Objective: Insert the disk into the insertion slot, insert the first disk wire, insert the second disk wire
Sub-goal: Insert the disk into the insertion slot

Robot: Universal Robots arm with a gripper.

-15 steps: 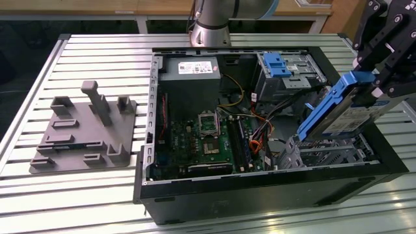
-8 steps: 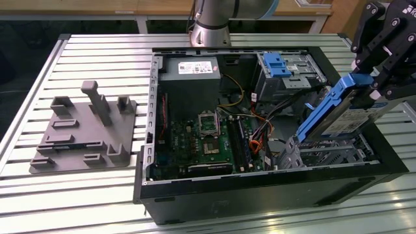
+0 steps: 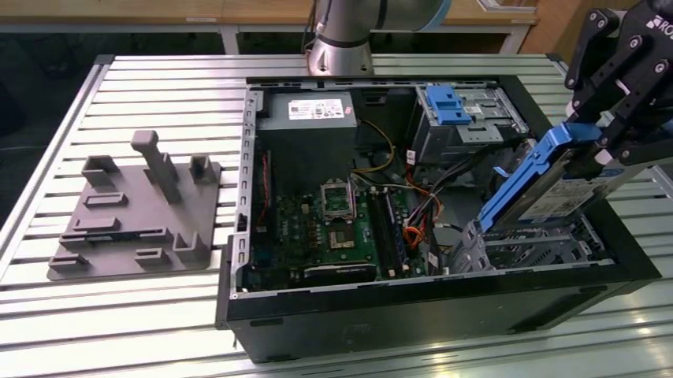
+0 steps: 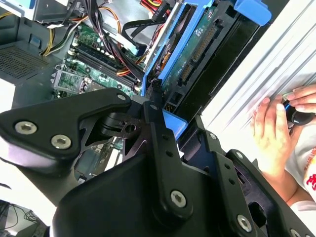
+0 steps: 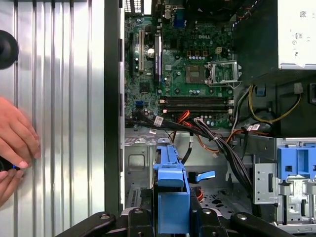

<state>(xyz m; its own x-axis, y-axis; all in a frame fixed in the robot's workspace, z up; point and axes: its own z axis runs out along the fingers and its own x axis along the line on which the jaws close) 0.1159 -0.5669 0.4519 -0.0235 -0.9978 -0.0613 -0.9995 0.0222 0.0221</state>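
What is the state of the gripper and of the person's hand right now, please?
Gripper: part open, holding the disk.
Person's hand: resting on the table.

Little can be read with certainty. The power supply label (image 3: 318,109) and the white label (image 3: 563,197) on the disk (image 3: 522,185) carry fine print too small to make out (the little white cable tags (image 5: 158,120) are the same). The motherboard (image 5: 148,84) bears a short white marking, DELL, above its processor socket (image 5: 223,73), and the red print on a person's white shirt (image 4: 306,163) is cut by the edge.
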